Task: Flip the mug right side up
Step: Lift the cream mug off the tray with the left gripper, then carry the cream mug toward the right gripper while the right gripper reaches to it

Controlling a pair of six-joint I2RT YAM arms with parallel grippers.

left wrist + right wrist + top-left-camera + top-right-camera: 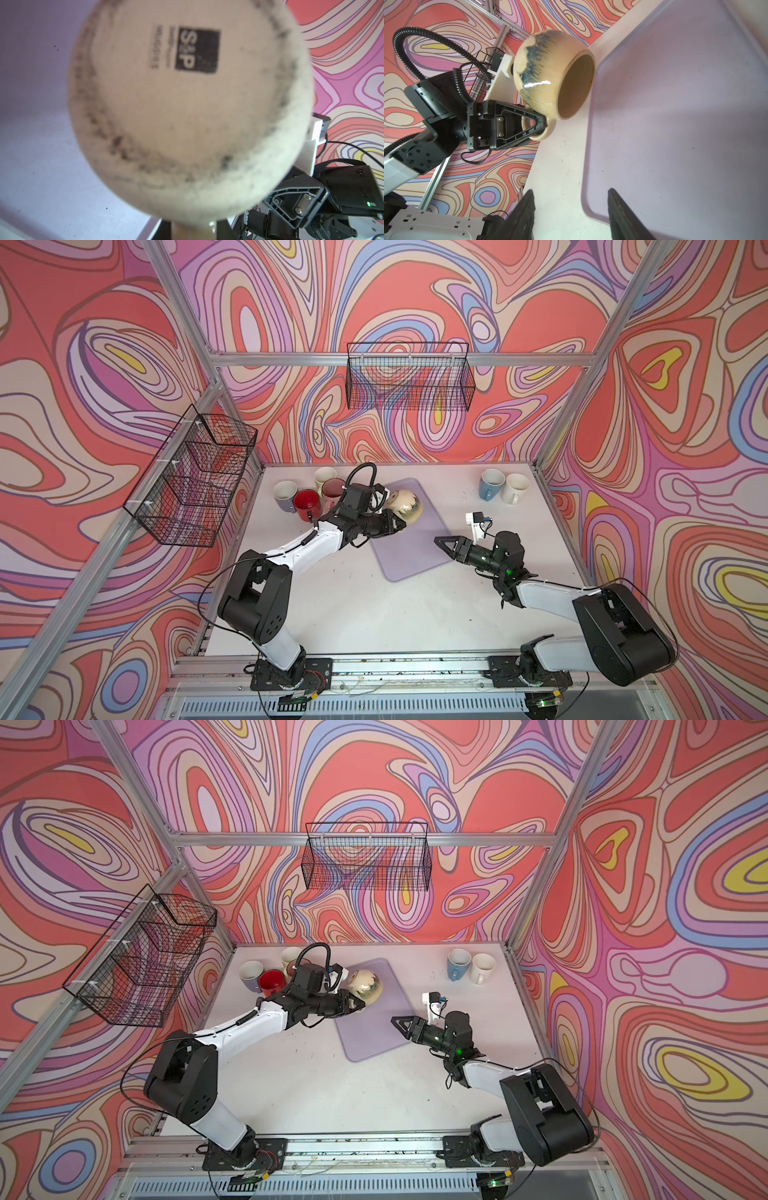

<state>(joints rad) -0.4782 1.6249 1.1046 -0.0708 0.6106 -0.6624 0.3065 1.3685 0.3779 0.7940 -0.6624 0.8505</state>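
The white tabletop [374,614] carries all things. Two black wire baskets hang on the walls: the back basket [409,377] and the left basket [195,477], which has three compartments. A lilac rectangular mat [415,547] lies in the middle.

Seven mugs are counted. Four stand upright at the back left: grey [284,494], red [306,502], cream [325,477] and dark red [333,489]. Two stand upright at the back right: blue [491,483] and white [515,488].

The seventh, a round cream ceramic mug with blue streaks [405,504], is over the mat's far left corner, tilted on its side. Its rim does not touch the mat. The left end effector [542,124] is clamped on its handle. The right end effector [440,542] is near the mat's right edge, jaws apart, holding nothing.
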